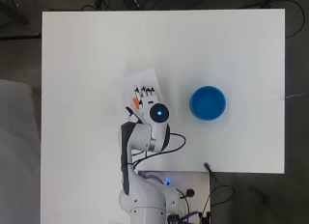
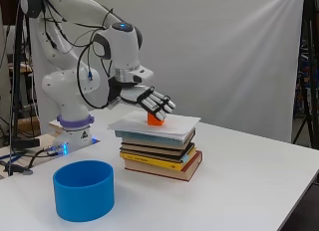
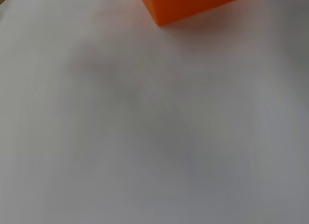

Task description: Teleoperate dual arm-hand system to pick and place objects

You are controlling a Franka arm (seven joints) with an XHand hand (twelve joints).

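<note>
Side view first, read left to right: the arm [image 2: 75,66] is planted at the left, the blue bowl [image 2: 83,190] is seen low in front of it, and the book stack [image 2: 159,154] sits mid-table with a white sheet [image 2: 169,125] laid on top. The orange block [image 2: 155,119] is found on that sheet, and the hand [image 2: 149,101] is held just over it, palm down, fingers stretched out and only gently bent. Nothing is gripped; the hand is released. Whether the fingertips are already touching the block cannot be told from this angle.

From overhead, the hand [image 1: 145,96] is seen over the sheet [image 1: 142,79], a sliver of the block [image 1: 136,103] showing at its left edge, and the bowl [image 1: 207,103] lies well apart to the right. At the wrist, only a corner of the block [image 3: 193,4] is caught against the sheet [image 3: 154,137].

Risks are judged from here. The block is small and largely under the palm, so it could be nudged rather than enclosed as the fingers curl. The loose sheet could be dragged by a fingertip, carrying the block toward the stack's edge. A late closure could leave it pinched at a corner and dropped on the way to the bowl.
</note>
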